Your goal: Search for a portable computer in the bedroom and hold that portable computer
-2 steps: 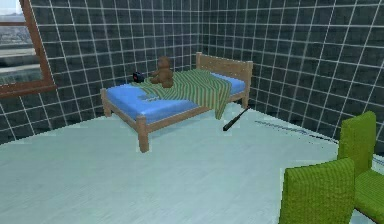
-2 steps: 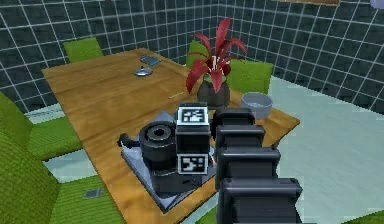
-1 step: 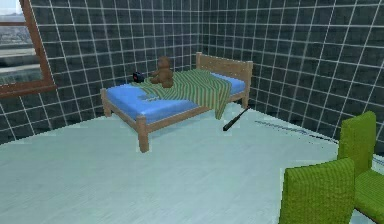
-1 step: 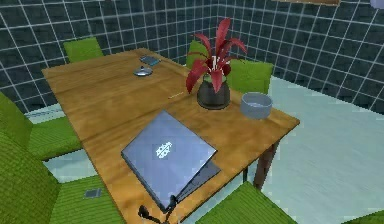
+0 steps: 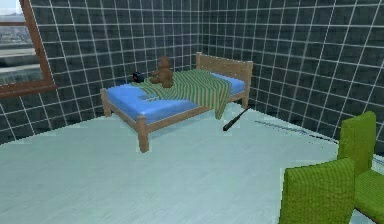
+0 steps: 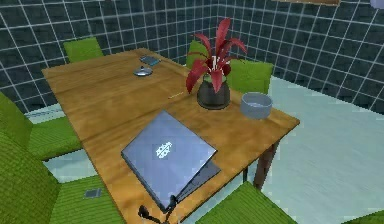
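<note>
Arm side view: partly open grey laptop (image 6: 168,153)

Ahead of me, dark tiled walls (image 5: 300,40) with pale grid lines close the room. A wood-framed window (image 5: 22,50) sits at the forward view's left. The floor (image 5: 120,175) is pale and smooth. A wooden bed (image 5: 128,98) with a blue mattress stands near the far corner, with a green striped blanket (image 5: 190,92) across it. Two green chairs (image 5: 335,180) stand at the forward view's right. In the arm side view, other chairs (image 6: 84,48) ring a long wooden tabletop (image 6: 95,100), all evenly lit.
</note>
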